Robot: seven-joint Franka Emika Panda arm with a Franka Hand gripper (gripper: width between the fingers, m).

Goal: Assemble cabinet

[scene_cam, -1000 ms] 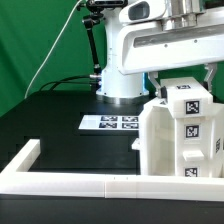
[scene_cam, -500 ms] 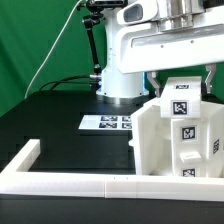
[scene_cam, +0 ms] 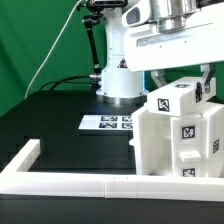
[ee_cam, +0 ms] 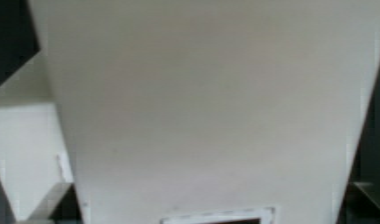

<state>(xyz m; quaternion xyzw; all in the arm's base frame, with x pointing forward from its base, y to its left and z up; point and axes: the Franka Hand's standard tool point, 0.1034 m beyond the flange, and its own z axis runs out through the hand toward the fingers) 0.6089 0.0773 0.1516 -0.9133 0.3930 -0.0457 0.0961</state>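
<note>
The white cabinet body stands at the exterior view's right, inside the border frame, with tags on its faces. A white tagged cabinet piece sits level on top of it. My gripper is over this piece, light grey fingers on either side, and looks shut on it. In the wrist view the piece's plain white face fills nearly the whole picture, with a tag's edge showing. The fingertips are hidden there. A second white part lies beside it.
The long low white border frame runs along the front and the exterior view's left. The marker board lies flat on the black table behind it. The arm's white base and a cable stand before the green backdrop.
The arm has shifted and the held cabinet piece has turned, its tagged face now angled and a little further to the exterior view's left. The cabinet body has shifted a little to the left too.
</note>
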